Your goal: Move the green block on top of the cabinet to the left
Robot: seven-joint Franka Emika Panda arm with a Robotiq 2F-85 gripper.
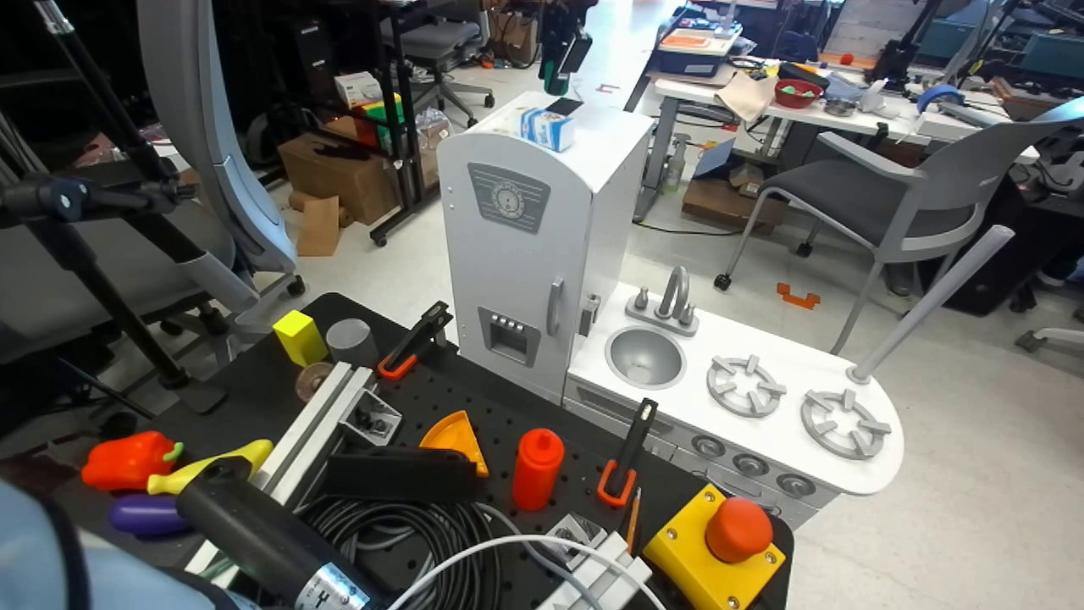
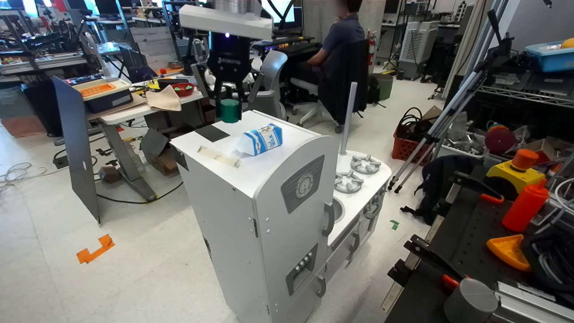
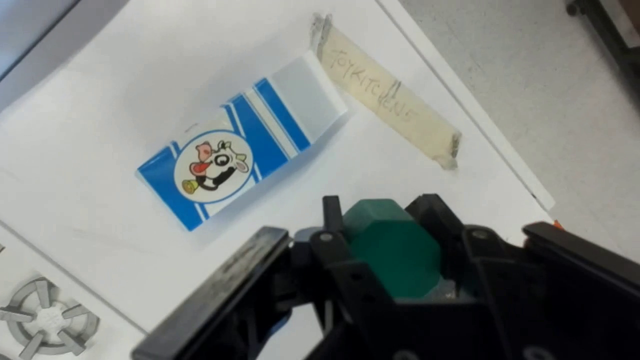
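Observation:
The green block (image 2: 230,111) is an eight-sided teal-green piece. It is held between the fingers of my gripper (image 2: 229,117), near the back of the cabinet top. It also shows at the gripper in an exterior view (image 1: 555,78) and in the wrist view (image 3: 395,252). In the wrist view, my gripper (image 3: 378,212) has a finger against each side of the block. The block appears raised above the cabinet top; the exact gap is hard to tell. The white-grey cabinet (image 2: 224,215) stands upright, and its front door (image 1: 517,263) is shut.
A blue-and-white milk carton (image 2: 263,139) lies on the cabinet top, near a strip of tape (image 2: 218,156) and a dark patch (image 2: 212,133). The sink-and-burner counter (image 1: 788,356) joins the cabinet. A black work table (image 1: 500,390) with several objects stands in front.

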